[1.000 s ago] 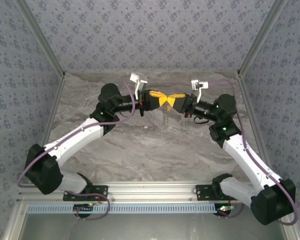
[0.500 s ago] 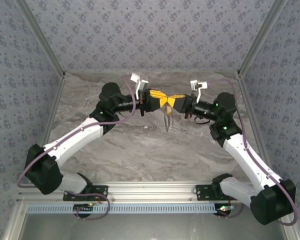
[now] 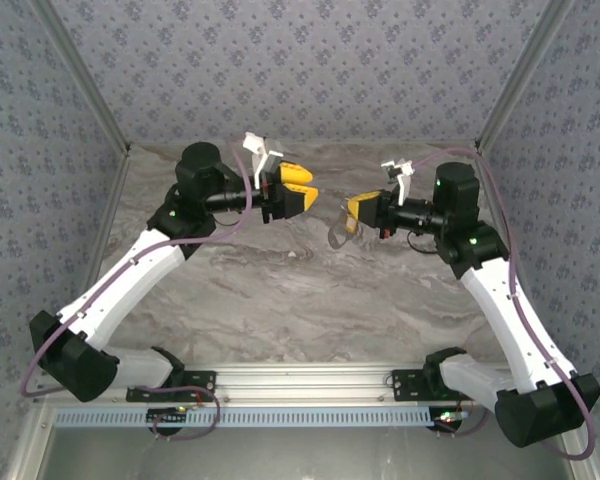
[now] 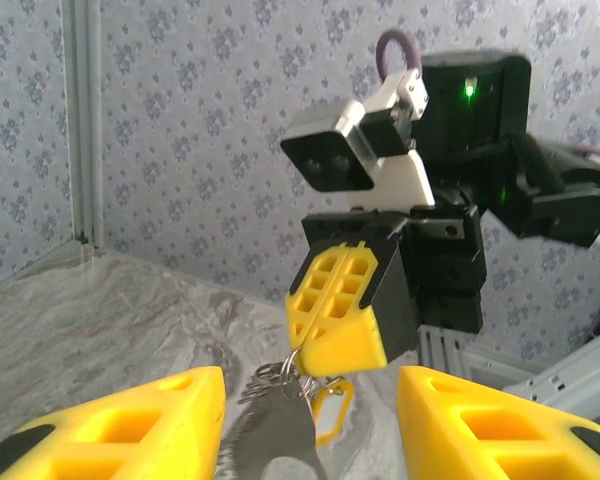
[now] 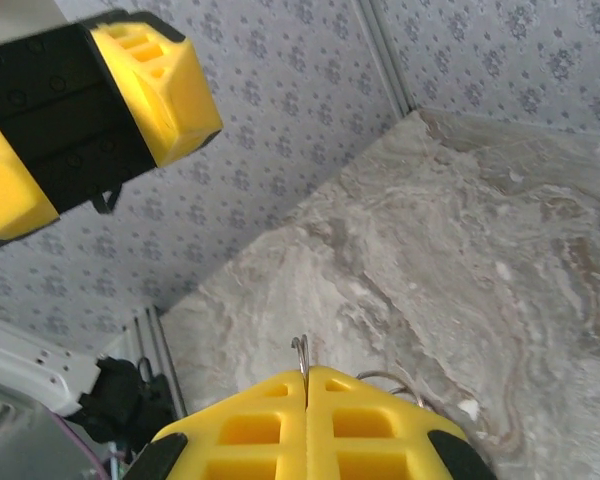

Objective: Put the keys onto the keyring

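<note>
Grey-veined marble table [image 3: 280, 300] and flower-patterned wallpaper [image 3: 300, 70] frame the top external view. Both arms reach toward the middle of the frame, raised above the table. Just left of centre, the left gripper [image 3: 310, 187] has its yellow fingers parted with nothing between them. Just right of centre and apart from it, the right gripper [image 3: 351, 212] has its fingers pressed together on the keyring [image 3: 337, 232], which hangs below its tip as a thin grey loop. From this height the key is too small to make out.

Left wrist view: the left gripper's own fingers stand at the lower left and lower right, with a wide gap between them. At centre frame the right gripper [image 4: 335, 345] faces the camera, its yellow tips clamped on small wire coils at the top of the keyring [image 4: 275, 435]. The grey metal dangles down to the bottom edge, within that gap. A small pale-yellow piece, seemingly a tag [image 4: 330, 410], hangs just right of it.

Right wrist view: the right gripper's fingers meet along a closed seam at bottom centre. Thin wire pokes up from the seam and curves out to its right. The left gripper's fingers sit at upper left, spread apart.
</note>
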Controlling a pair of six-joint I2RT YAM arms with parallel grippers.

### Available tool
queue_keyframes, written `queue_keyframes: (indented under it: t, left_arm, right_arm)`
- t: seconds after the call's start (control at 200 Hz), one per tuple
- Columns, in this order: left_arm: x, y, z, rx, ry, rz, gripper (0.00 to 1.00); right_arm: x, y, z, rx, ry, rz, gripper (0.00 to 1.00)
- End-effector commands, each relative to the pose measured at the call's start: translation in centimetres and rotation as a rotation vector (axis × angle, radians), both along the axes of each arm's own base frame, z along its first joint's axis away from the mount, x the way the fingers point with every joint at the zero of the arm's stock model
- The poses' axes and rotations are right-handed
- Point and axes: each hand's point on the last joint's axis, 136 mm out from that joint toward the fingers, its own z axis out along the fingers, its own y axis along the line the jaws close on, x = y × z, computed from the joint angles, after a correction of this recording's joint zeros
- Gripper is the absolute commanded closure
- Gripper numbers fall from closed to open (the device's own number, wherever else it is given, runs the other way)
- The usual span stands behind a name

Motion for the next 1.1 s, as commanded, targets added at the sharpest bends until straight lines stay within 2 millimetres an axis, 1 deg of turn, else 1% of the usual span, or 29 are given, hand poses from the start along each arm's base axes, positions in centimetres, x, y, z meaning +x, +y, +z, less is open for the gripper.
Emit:
queue_keyframes:
  t: [0.0, 0.125, 0.145, 0.23, 0.415, 0.739, 0.874, 1.099]
  left_arm:
    - [-0.7, -0.1, -1.0, 0.078, -0.006, -0.069, 0.53]
    - [-1.2, -0.6, -1.5, 0.112, 0.018, -0.143, 0.66]
    - [-1.3, -0.6, -1.6, 0.116, 0.024, -0.156, 0.68]
    - [-1.6, -0.9, -1.8, 0.124, 0.039, -0.197, 0.73]
    - [-1.9, -1.0, -2.5, 0.139, 0.051, -0.227, 0.75]
    - [-2.0, -1.6, -3.7, 0.160, 0.084, -0.261, 0.74]
    - [-2.1, -1.9, -4.0, 0.163, 0.088, -0.275, 0.74]
    - [-2.5, -2.6, -4.3, 0.167, 0.096, -0.303, 0.75]
  right_arm:
    - [-1.1, 0.2, 0.0, -0.094, -0.030, 0.045, 1.00]
    - [-1.7, 1.0, 0.2, -0.134, -0.038, 0.090, 1.00]
    - [-2.0, 1.1, -0.1, -0.146, -0.022, 0.099, 1.00]
    - [-2.3, 1.7, -0.2, -0.169, -0.021, 0.121, 1.00]
    - [-2.4, 2.6, -0.1, -0.175, -0.020, 0.149, 1.00]
    - [-2.6, 3.6, 1.0, -0.132, -0.032, 0.187, 1.00]
    - [-2.7, 3.7, 1.3, -0.120, -0.039, 0.194, 1.00]
    - [-2.8, 3.8, 1.3, -0.113, -0.027, 0.199, 1.00]
